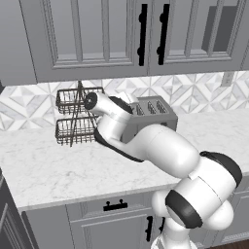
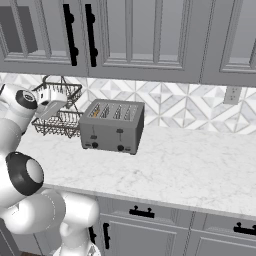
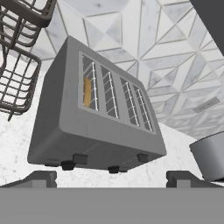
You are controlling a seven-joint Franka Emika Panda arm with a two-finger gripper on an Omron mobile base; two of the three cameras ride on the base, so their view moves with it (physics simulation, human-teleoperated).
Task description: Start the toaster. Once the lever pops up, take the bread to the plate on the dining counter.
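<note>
The white arm (image 1: 160, 146) reaches forward, its fingers (image 3: 41, 178) spread wide, holding nothing.

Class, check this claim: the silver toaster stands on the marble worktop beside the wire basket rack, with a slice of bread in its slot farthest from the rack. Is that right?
Not quite. The bread sits in the slot nearest the wire basket rack, not the farthest, as the hand view shows. The rest holds: the toaster stands on the marble worktop beside the rack.

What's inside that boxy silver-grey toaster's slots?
One tan slice of bread sits in the end slot of the toaster, nearest the wire rack. Its lower part is hidden; the other slots look empty.
</note>
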